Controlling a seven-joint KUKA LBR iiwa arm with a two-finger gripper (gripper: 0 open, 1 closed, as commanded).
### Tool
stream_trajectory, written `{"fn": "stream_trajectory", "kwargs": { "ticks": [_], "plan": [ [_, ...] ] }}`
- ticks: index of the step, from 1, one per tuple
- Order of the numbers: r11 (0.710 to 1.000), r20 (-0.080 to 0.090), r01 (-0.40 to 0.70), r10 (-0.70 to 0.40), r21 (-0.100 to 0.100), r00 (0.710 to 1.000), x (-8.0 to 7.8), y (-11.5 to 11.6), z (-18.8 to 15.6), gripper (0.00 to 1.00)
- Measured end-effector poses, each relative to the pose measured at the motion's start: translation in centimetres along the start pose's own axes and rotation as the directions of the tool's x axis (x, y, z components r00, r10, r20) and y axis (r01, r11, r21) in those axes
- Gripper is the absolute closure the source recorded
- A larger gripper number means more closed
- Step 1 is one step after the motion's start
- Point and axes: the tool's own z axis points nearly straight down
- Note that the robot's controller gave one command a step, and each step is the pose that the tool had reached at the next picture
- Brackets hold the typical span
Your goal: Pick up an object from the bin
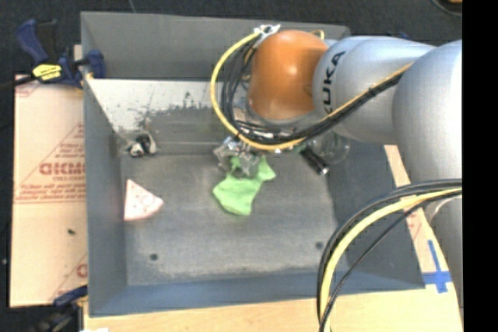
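Green soft lump (237, 194) | fingers (240, 161) at its 12 o'clock edge, spread you cannot tell | likely grasp step; next you secure hold, lift

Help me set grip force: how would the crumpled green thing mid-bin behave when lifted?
The green thing looks crumpled and irregular, so it is probably soft and floppy and would likely sag. It lies flat, so rolling seems unlikely. The gripper is over its upper end.

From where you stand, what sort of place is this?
Probably a robot lab or test cell: an arm hangs over a grey bin holding a green lump and a white wedge.
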Motion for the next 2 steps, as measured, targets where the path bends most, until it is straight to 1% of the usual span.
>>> {"fn": "stream_trajectory", "kwargs": {
  "ticks": [2],
  "plan": [
    [1.0, 0.0, -0.007, 0.007, -0.002, 1.0, 0.01, -0.01, -0.02, 1.0]
  ]
}}
